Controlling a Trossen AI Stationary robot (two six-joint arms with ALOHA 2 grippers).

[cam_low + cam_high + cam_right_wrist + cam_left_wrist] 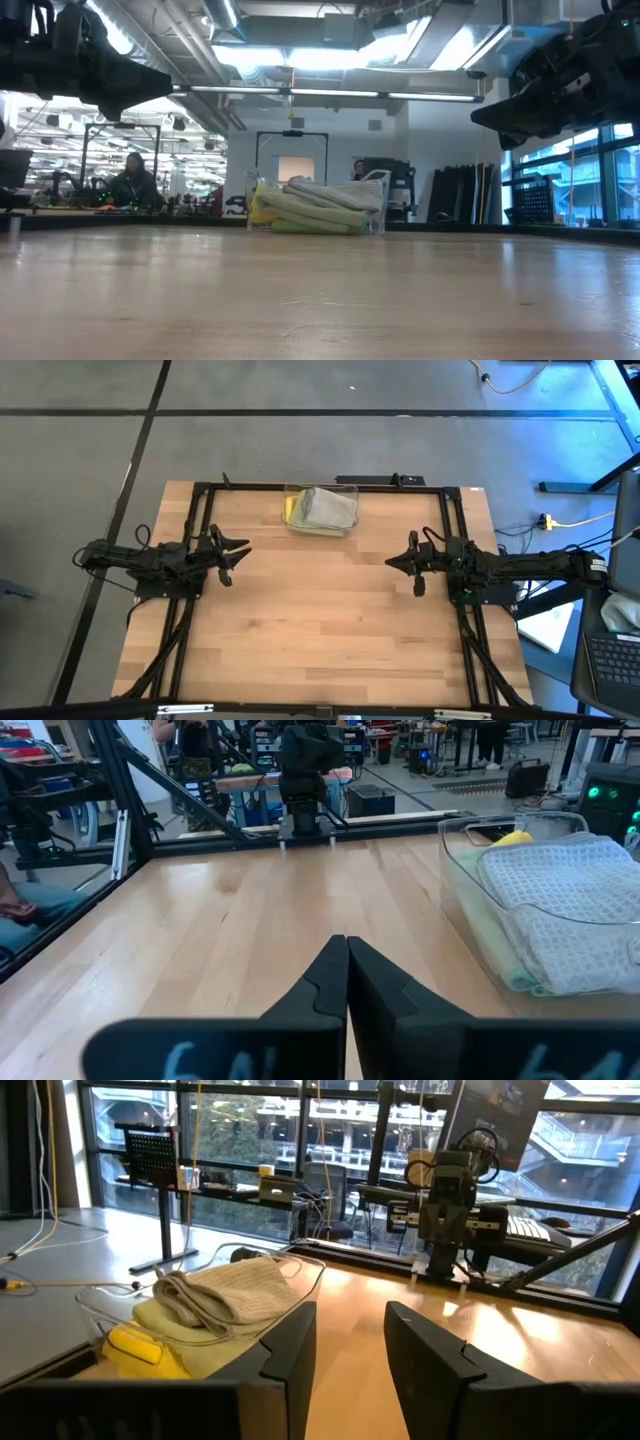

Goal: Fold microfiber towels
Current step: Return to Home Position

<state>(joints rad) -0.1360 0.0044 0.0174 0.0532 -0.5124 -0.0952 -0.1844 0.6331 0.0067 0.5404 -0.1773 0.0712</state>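
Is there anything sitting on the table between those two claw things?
No. In the high view, only bare wooden table lies between the left gripper and the right gripper; the clear bin of folded towels sits beyond that line.

Grey floor [80, 460] with dark lines, ceiling strip lights [300, 92], tall windows [600, 170], person [133, 182] seated far off

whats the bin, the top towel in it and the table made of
Bin: clear glossy plastic, contents show through its wall. Grey towel: soft woven cloth, waffle-like textured weave, likely microfiber. Table: pale wood planks, visible grain, slight sheen.
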